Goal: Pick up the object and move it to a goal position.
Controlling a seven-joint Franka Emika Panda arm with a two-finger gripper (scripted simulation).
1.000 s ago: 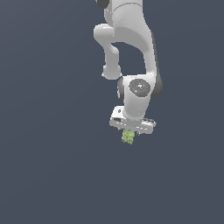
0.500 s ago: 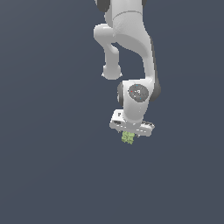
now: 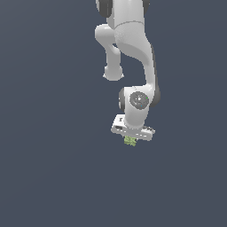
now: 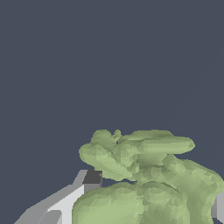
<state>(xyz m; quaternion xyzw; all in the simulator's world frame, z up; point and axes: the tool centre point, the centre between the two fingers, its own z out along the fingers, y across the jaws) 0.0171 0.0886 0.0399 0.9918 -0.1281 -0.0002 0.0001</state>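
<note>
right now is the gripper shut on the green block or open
Shut on it. In the wrist view the green block sits between the fingers; in the exterior view it hangs under the gripper.

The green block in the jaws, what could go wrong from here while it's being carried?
1. The green block is lumpy, so the gripper fingers likely touch only bumps; it might slip or twist.
2. It juts beyond the jaws in the wrist view, so it could catch if lowered fast.

arm (image 3: 133, 53) | end effector (image 3: 131, 141) grips green block (image 3: 130, 141)
</note>
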